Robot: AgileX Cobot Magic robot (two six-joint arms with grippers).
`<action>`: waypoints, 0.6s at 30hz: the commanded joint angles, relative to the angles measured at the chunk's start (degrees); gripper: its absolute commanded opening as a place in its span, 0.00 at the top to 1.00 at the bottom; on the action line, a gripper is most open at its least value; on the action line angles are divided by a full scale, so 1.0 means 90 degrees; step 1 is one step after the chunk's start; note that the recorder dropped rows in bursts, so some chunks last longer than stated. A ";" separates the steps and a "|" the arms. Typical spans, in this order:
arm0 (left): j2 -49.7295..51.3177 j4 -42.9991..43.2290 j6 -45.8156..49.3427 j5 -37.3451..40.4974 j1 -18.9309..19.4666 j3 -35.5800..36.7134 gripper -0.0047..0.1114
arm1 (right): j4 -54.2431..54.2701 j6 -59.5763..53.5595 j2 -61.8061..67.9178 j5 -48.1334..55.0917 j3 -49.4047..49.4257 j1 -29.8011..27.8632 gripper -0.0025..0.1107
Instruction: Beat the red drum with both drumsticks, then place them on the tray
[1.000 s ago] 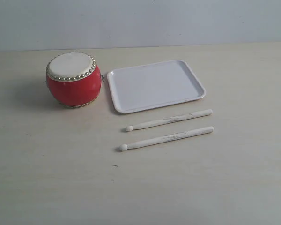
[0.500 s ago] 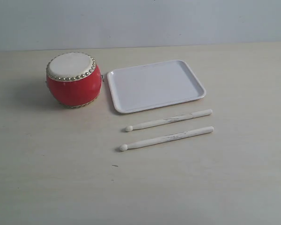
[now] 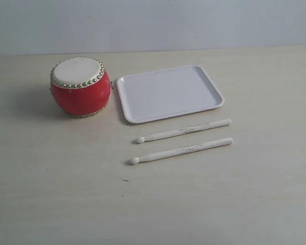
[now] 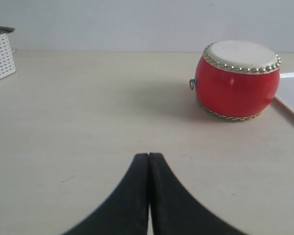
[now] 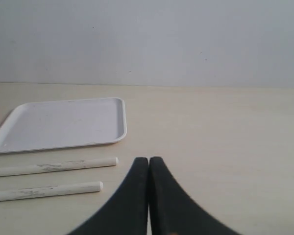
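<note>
The red drum [image 3: 80, 87] stands upright at the back left of the table, cream skin up. Right beside it lies the white tray [image 3: 169, 93], nothing in it. Two cream drumsticks lie side by side on the table in front of the tray, one [image 3: 184, 130] nearer it and one [image 3: 182, 150] nearer the front. No gripper shows in the exterior view. In the left wrist view my left gripper [image 4: 149, 155] is shut and holds nothing, well short of the drum [image 4: 236, 81]. My right gripper [image 5: 149, 159] is shut and holds nothing, beside the butt ends of the drumsticks [image 5: 54, 166] [image 5: 45, 191] and short of the tray [image 5: 63, 123].
A white mesh basket [image 4: 0, 57] stands at the table's far edge in the left wrist view. Pale wooden tabletop [image 3: 66, 194] stretches in front of the drum and sticks. A plain wall runs behind the table.
</note>
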 commanded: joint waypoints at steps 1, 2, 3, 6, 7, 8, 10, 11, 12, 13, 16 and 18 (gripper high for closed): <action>-0.0035 0.0021 -0.0024 -0.0077 -0.0044 0.0021 0.96 | 0.0000 -0.0027 0.0000 -0.0101 0.0034 -0.0034 0.98; -0.0035 0.0021 -0.0024 -0.0077 -0.0044 0.0021 0.96 | 0.0000 -0.0027 0.0000 -0.0101 0.0034 -0.0034 0.98; -0.0035 0.0021 -0.0024 -0.0077 -0.0044 0.0021 0.96 | 0.0000 -0.0039 0.0000 -0.0101 0.0034 -0.0034 0.98; -0.0035 0.0021 -0.0024 -0.0077 -0.0044 0.0021 0.96 | 0.0000 -0.0039 0.0000 -0.0101 0.0034 -0.0034 0.98; -0.0035 0.0021 -0.0024 -0.0077 -0.0044 0.0021 0.96 | 0.0000 -0.0039 0.0000 -0.0101 0.0034 -0.0034 0.98; -0.0035 0.0021 -0.0024 -0.0077 -0.0044 0.0021 0.96 | 0.0000 -0.0027 0.0000 -0.0101 0.0034 -0.0034 0.98; -0.0035 0.0021 -0.0024 -0.0077 -0.0044 0.0021 0.96 | 0.0000 -0.0027 0.0000 -0.0101 0.0034 -0.0034 0.98; -0.0035 0.0021 -0.0024 -0.0077 -0.0044 0.0021 0.96 | 0.0000 -0.0027 0.0000 -0.0101 0.0034 -0.0034 0.98; -0.0035 0.0021 -0.0024 -0.0077 -0.0044 0.0021 0.96 | 0.0000 -0.0039 0.0000 -0.0101 0.0034 -0.0034 0.98; -0.0035 0.0036 -0.0021 -0.0077 -0.0044 0.0021 0.96 | 0.0000 -0.0039 0.0000 -0.0101 0.0034 -0.0034 0.98; -0.0035 0.0036 -0.0021 -0.0077 -0.0044 0.0021 0.96 | 0.0000 -0.0039 0.0000 -0.0101 0.0034 -0.0034 0.98; -0.0035 0.0061 0.0187 -0.0095 -0.0044 0.0021 0.96 | 0.0000 -0.0027 0.0000 -0.0101 0.0034 -0.0034 0.98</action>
